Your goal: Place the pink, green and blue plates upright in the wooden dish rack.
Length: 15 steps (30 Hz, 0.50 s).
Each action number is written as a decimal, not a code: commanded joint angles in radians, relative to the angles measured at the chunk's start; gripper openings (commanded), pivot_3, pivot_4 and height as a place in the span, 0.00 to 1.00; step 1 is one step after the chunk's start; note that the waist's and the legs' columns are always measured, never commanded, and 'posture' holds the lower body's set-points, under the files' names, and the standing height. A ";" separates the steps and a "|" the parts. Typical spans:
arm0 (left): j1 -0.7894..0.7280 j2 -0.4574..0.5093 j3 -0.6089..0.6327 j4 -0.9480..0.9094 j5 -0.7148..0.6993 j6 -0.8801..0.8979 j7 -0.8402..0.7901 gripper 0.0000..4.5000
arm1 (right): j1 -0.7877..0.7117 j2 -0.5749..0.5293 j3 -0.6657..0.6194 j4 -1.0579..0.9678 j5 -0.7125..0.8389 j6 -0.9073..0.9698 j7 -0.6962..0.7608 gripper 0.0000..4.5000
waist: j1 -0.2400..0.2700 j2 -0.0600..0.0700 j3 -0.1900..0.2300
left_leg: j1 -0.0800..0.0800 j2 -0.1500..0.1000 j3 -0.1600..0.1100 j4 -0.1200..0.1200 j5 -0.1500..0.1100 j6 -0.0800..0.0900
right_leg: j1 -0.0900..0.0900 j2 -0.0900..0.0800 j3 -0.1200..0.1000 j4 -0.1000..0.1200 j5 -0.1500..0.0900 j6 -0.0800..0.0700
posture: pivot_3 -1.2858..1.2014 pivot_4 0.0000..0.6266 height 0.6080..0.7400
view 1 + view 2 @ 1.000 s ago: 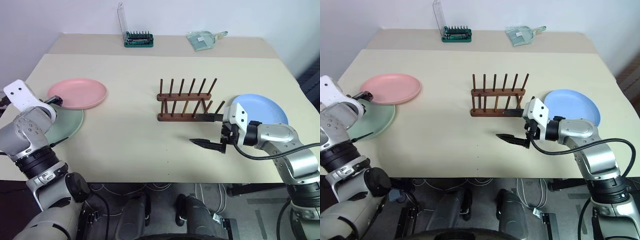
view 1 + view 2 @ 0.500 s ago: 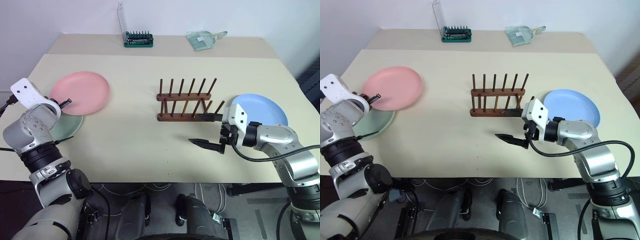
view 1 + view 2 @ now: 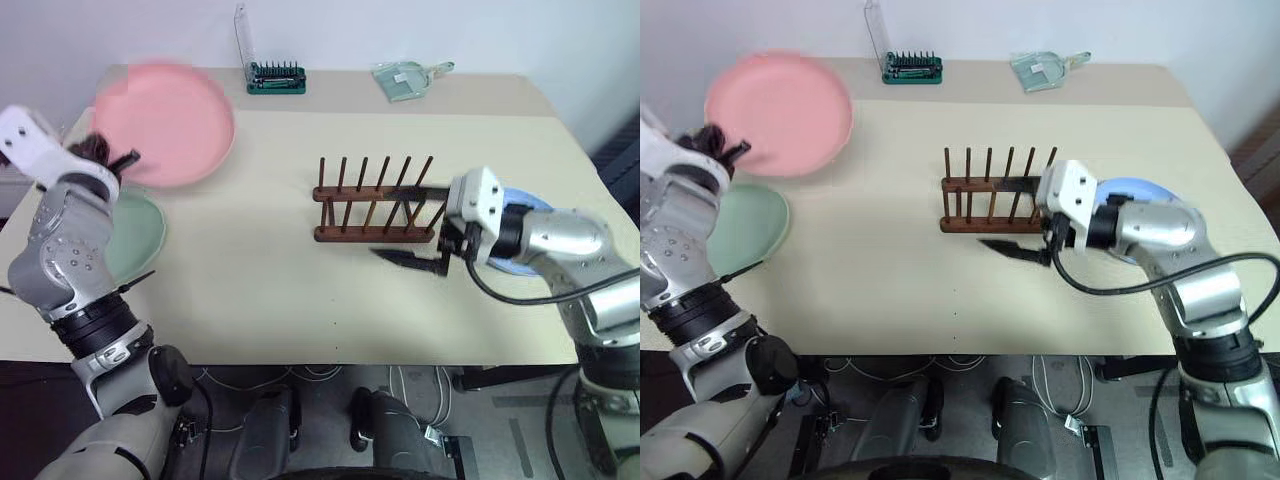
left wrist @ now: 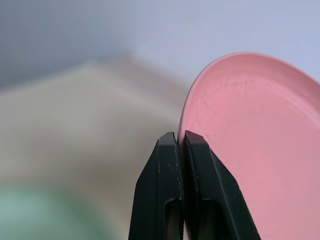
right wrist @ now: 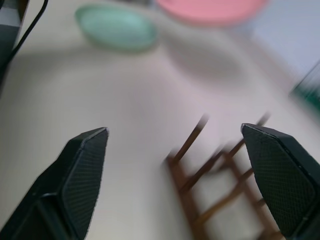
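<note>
Above the far left corner of the bench (image 3: 260, 300), the pink plate (image 3: 165, 122) is off the surface, tilted so its face turns toward you, with your left hand (image 3: 118, 156) clenched on its near rim; the left wrist view shows the two fingers (image 4: 168, 165) pressed together with the plate's edge pinched between them. Just below it the green plate (image 3: 135, 235) lies flat on the bench. Well to the right, near the middle, the wooden dish rack (image 3: 374, 198) stands with all its pegs empty. Your right hand (image 3: 405, 222) hovers just at the rack's right end, its fingers spread wide and holding nothing, and the blue plate (image 3: 1135, 188) lies flat behind that arm, mostly hidden by it.

You are in the first step, I judge: carrying the pink plate to the rack, none yet placed. The next move calls for bringing the plate toward the middle and passing it to the open right hand, which then takes it to the rack, turning it fully on edge, and lining its rim up with a gap between two pairs of pegs before lowering. Mind the right hand by the rack; it has to take the plate.
</note>
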 commanded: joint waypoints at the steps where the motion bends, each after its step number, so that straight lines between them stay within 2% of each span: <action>1: -0.027 -0.007 -0.140 -0.096 0.031 -0.071 -0.016 0.00 | -0.095 0.060 0.092 -0.002 -0.133 -0.099 -0.070 0.98 | 0.000 0.000 0.000 | 0.000 0.000 0.000 0.000 0.000 0.001 | 0.000 0.000 0.000 0.000 0.000 0.000 | 0.52 0.24 1.00; 4: -0.041 -0.037 -0.248 -0.139 0.081 -0.110 0.010 0.00 | -0.195 0.119 0.201 0.093 -0.352 -0.283 -0.153 0.98 | -0.001 0.000 0.000 | 0.000 0.000 0.002 0.000 0.001 0.002 | -0.001 0.000 0.000 0.000 0.000 0.000 | 0.52 0.24 1.00; 8: -0.049 -0.067 -0.370 -0.172 0.160 -0.160 0.036 0.00 | -0.266 0.166 0.280 0.217 -0.547 -0.490 -0.248 0.98 | -0.003 0.000 0.000 | 0.000 0.000 0.003 0.000 0.004 -0.001 | -0.001 0.001 0.001 0.000 0.000 0.000 | 0.52 0.24 1.00; 15: -0.049 -0.136 -0.443 -0.214 0.164 -0.154 0.032 0.00 | -0.294 0.243 0.332 0.317 -0.695 -0.648 -0.330 0.98 | -0.004 0.000 0.000 | 0.000 0.002 0.004 0.000 0.005 -0.002 | -0.001 0.003 0.002 0.000 0.000 0.001 | 0.52 0.24 1.00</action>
